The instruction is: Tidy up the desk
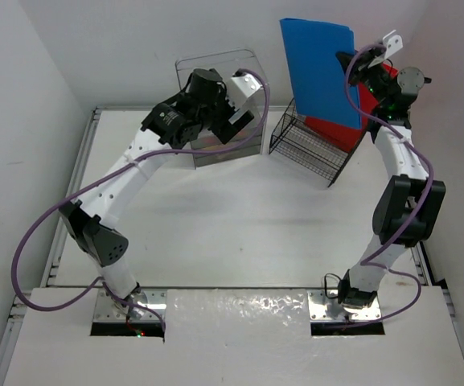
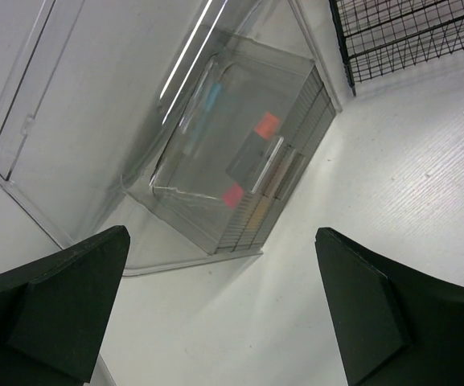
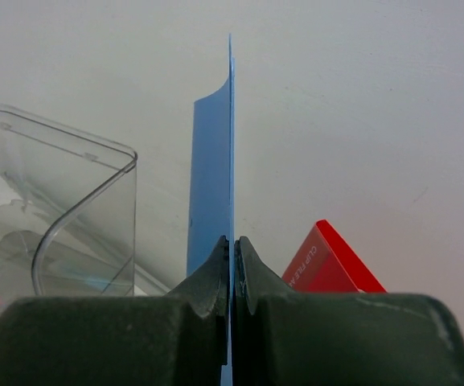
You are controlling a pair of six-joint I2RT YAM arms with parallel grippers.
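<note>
The desk (image 1: 215, 233) is a white tabletop with metal edge rails. My right gripper (image 1: 361, 78) is raised at the back right and shut on the edge of a thin blue folder (image 1: 320, 68). The wrist view shows the blue folder (image 3: 212, 177) edge-on, pinched between the right gripper's (image 3: 232, 241) fingers. The folder hangs above a black wire rack (image 1: 308, 145). A red clip file (image 1: 380, 96) stands behind it. At the back, my left gripper (image 1: 244, 112) hovers open and empty over a clear plastic bin (image 1: 219, 100); from the wrist, the left gripper (image 2: 223, 305) has the clear bin and bare desk between its fingers.
The clear bin (image 2: 135, 121) holds a stack of cards with coloured tabs (image 2: 256, 177). The wire rack (image 2: 408, 36) stands just right of it. White wall panels close in the left, back and right sides. The red clip file (image 3: 328, 261) shows beside the right fingers.
</note>
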